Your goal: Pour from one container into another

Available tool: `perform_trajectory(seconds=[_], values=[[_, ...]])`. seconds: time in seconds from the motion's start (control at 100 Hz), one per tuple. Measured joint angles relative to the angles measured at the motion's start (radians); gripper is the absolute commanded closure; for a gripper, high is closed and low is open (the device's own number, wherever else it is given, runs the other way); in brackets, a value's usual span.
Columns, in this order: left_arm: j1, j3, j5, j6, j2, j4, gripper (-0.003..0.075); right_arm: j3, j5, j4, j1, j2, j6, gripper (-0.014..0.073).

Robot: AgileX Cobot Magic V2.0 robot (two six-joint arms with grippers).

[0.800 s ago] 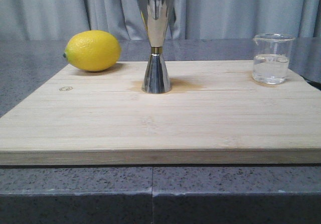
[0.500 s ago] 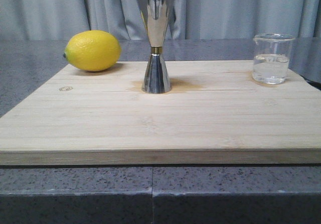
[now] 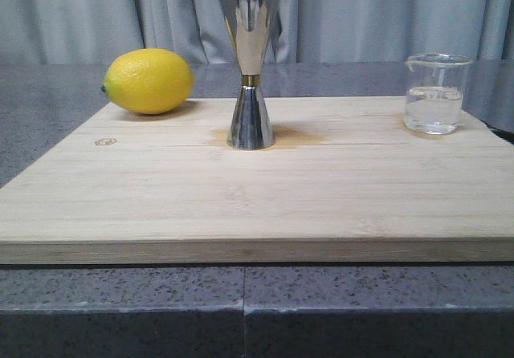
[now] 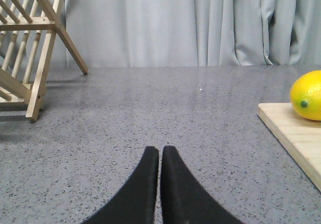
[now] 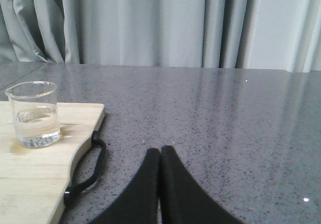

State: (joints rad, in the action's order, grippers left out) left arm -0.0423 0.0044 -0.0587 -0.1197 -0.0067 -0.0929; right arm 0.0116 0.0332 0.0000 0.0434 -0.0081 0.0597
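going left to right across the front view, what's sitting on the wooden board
lemon → steel jigger → glass beaker, all on the wooden board

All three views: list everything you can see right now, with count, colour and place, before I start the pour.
Cutting board: one, pale wood, on the grey counter.
Jigger: one, shiny steel, upright mid-board.
Beaker: one, clear glass, part full, board's right rear corner.
Lemon: one, yellow, board's left rear edge.
Rack: one, wooden, left of the board.
Strap: one, black, at the board's right end.
Curtain: grey, behind.
Left gripper: black, shut, empty.
Right gripper: black, shut, empty.
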Motion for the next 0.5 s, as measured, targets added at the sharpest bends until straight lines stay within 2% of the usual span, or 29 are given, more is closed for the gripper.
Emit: perform_trajectory(seconds=[0.18, 0.29, 0.5], values=[[0.000, 0.000, 0.025, 0.000, 0.000, -0.011, 0.0739, 0.000, -0.010, 0.009, 0.000, 0.000, 0.000, 0.0666], [0.000, 0.000, 0.040, 0.000, 0.000, -0.050, 0.0739, 0.000, -0.002, 0.070, 0.000, 0.000, 0.000, 0.0666], [0.000, -0.061, 0.006, 0.000, 0.000, -0.082, 0.0739, -0.106, 0.147, 0.107, 0.000, 0.000, 0.000, 0.0666]])
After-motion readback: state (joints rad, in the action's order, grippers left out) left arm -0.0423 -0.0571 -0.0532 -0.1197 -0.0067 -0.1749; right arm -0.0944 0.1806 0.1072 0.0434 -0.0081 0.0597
